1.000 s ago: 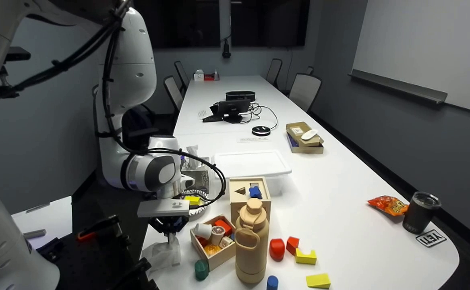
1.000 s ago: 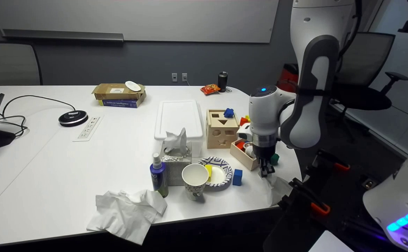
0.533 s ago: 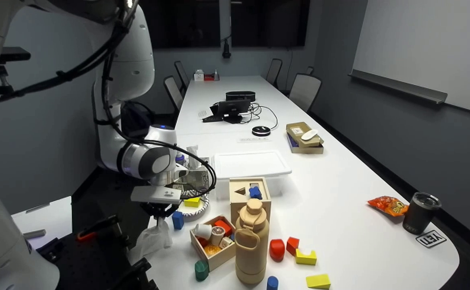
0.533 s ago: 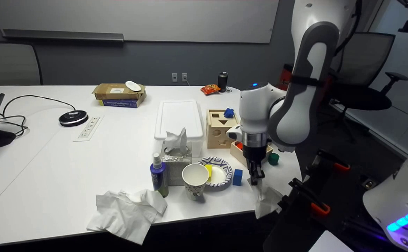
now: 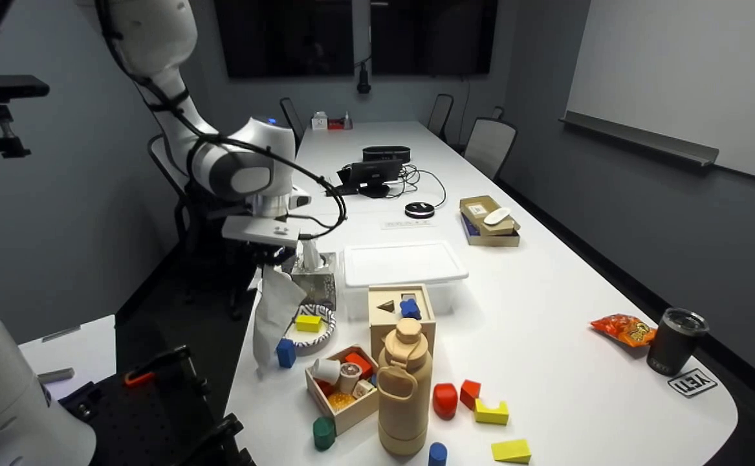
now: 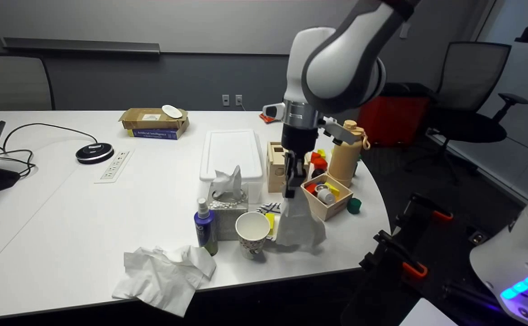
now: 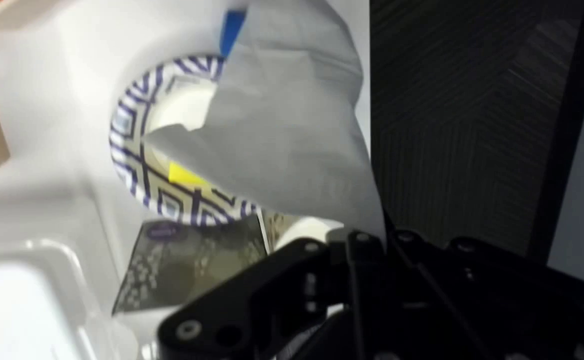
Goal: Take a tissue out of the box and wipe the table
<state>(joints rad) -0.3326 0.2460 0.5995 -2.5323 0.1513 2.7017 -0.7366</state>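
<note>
In an exterior view, my claw [image 5: 267, 261] pinches a tissue [image 5: 275, 310] that hangs down toward the white tabletop [image 5: 532, 304] near its edge, close to a blue block [image 5: 286, 354], which a low sideways wipe would probably knock. In an exterior view, the tissue spreads near a paper cup [image 6: 251, 242], its contact with the tabletop unclear to me; a sweep toward the tissue box [image 6: 228, 222] could, I judge, tip the cup. In the wrist view, the tissue hides part of a patterned plate [image 7: 127, 135] bearing a yellow block [image 7: 185, 174], so lowering here might drag both.
</note>
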